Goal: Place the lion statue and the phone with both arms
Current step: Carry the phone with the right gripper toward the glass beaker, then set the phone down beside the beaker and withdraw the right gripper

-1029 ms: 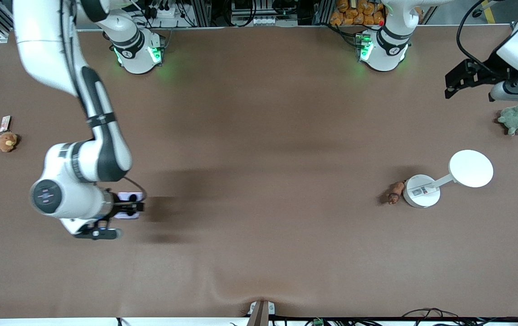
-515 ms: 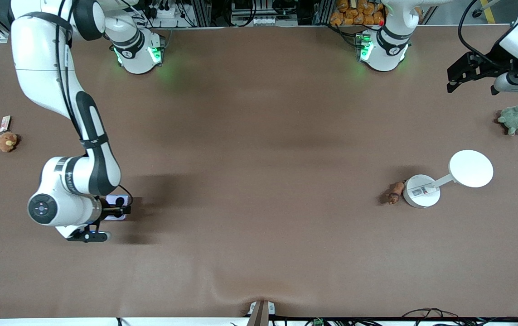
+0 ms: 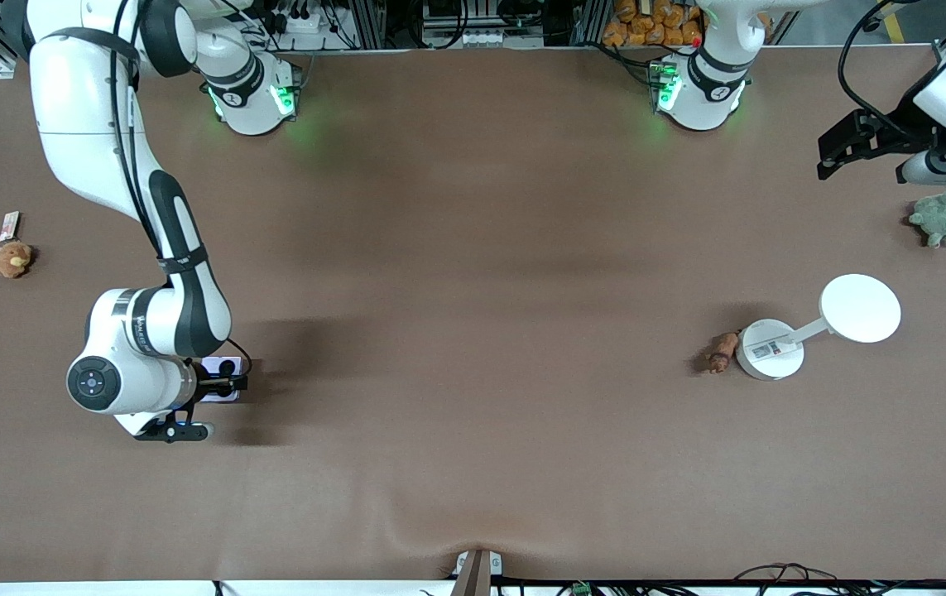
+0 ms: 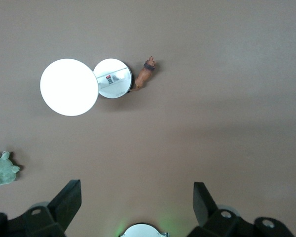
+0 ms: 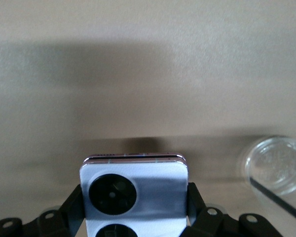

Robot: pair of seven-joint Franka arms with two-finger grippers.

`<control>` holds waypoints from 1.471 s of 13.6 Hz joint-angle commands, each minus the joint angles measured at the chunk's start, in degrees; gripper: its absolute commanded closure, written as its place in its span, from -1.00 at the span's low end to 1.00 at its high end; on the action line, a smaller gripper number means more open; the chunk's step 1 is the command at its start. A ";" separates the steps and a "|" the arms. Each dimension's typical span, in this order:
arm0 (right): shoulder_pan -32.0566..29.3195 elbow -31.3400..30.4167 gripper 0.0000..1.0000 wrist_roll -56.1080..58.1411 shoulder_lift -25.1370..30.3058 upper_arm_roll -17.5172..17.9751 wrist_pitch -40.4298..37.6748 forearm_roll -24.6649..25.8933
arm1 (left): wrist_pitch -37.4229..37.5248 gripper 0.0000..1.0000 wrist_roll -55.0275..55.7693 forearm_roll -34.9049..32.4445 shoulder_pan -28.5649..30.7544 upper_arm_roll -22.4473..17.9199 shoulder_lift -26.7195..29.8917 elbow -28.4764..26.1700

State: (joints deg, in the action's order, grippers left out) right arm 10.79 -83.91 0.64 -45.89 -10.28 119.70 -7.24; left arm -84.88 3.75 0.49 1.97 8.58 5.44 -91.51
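The phone (image 3: 223, 378), pale lavender with black camera circles on its face (image 5: 134, 195), sits clamped between the fingers of the right gripper (image 3: 220, 383), low over the brown table (image 3: 473, 331) toward the right arm's end. In the right wrist view the black fingers (image 5: 193, 197) press on both side edges of the phone, and a clear round lid-like disc (image 5: 278, 164) lies on the table nearby.

The lion statue (image 3: 722, 352) lies on its side on the table toward the left arm's end, touching the rim of a small white round base (image 3: 770, 349). A short white stem joins that base to a larger white disc (image 3: 860, 308), which lies farther from the front camera. The left wrist view shows the lion statue (image 4: 145, 75) just beside the small base (image 4: 114, 85).

The left gripper (image 3: 837, 149) waits in the air above the edge of the table, its fingers (image 4: 66, 200) spread wide with nothing between them. A green plush turtle (image 3: 940, 217) rests on the table near it. A small brown plush toy (image 3: 12, 258) with a tag lies near the table edge at the right arm's end
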 commanded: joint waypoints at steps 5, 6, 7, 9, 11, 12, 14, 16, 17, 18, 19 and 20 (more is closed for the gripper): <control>-0.95 0.41 -1.00 -0.20 -1.66 0.35 3.96 1.00 | 0.94 -1.00 0.56 0.30 0.76 0.12 -0.78 1.51; -0.86 0.50 -1.00 -0.11 -1.49 0.35 3.78 1.00 | 0.94 -1.00 0.56 0.30 0.76 0.12 -0.78 1.51; -0.77 0.76 -1.00 -0.11 -1.05 0.35 3.35 0.91 | 0.94 -1.00 0.56 0.30 0.67 0.12 -0.78 1.59; -0.42 1.11 -1.00 -0.37 0.96 0.35 2.91 0.91 | 0.86 -1.00 0.56 0.39 0.67 0.12 -0.78 1.60; -0.16 1.81 -1.00 -0.37 3.69 0.44 0.81 0.91 | 0.77 -1.00 0.56 0.39 0.67 0.12 -0.78 1.60; -0.16 3.04 -1.00 -0.29 4.75 0.44 -0.69 0.82 | 0.77 -1.00 0.56 0.39 0.67 0.12 -0.78 1.60; -0.77 4.19 -1.00 0.06 9.56 0.44 -4.55 0.73 | 0.77 -1.00 0.56 0.39 0.67 0.12 -0.78 1.60; -1.21 3.67 -1.00 0.33 16.41 0.35 -10.59 0.73 | 0.77 -1.00 0.56 0.39 0.67 0.12 -0.69 1.60; -1.47 3.58 -1.00 0.50 19.40 0.35 -15.24 0.91 | 0.77 -1.00 0.56 0.47 0.67 0.12 -0.60 1.60; -1.91 3.40 -1.00 0.51 22.48 0.18 -18.34 1.00 | 0.77 -1.00 0.56 0.48 0.67 0.12 -0.43 1.51; -2.44 2.53 -1.00 0.59 25.64 -0.08 -21.06 1.43 | 0.77 -1.00 0.64 0.48 0.67 0.12 -0.34 1.51; -3.40 0.35 -1.00 1.20 29.68 -0.09 -22.57 1.87 | 0.86 -1.00 0.64 0.48 0.67 0.12 -0.16 1.51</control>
State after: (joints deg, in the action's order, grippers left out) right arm 9.30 -77.85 0.74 -23.86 -11.02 99.07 -6.31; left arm -84.87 3.76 0.49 2.39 8.56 5.13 -91.03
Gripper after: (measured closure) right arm 0.000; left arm 0.000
